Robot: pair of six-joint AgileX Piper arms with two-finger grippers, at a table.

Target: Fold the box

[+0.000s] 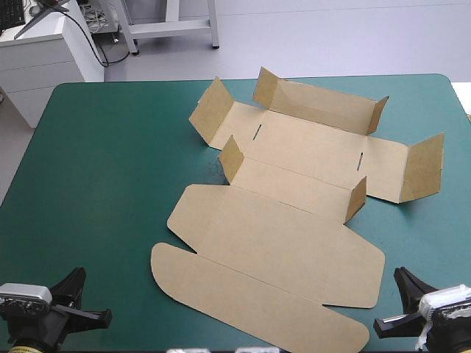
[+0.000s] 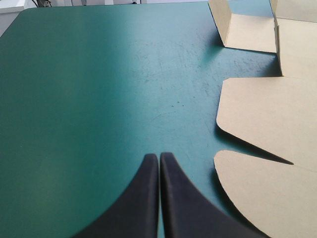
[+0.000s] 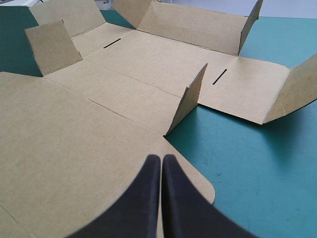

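Left gripper (image 2: 159, 156) pinched closed over teal-green cover (image 2: 99, 99), brown box (image 2: 267, 119) just beside it. Right gripper (image 3: 161, 157) closed too; I see the box's flat lid (image 3: 74, 148) just ahead, short flaps (image 3: 188, 99) raised beyond.

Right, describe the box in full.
The box is a cut sheet of brown board, lying right of centre on the teal-green cover. Its far wall and small side flaps stand raised; the base panel has two slots; the round-cornered lid lies flat toward the near edge. The left gripper and right gripper are off it.
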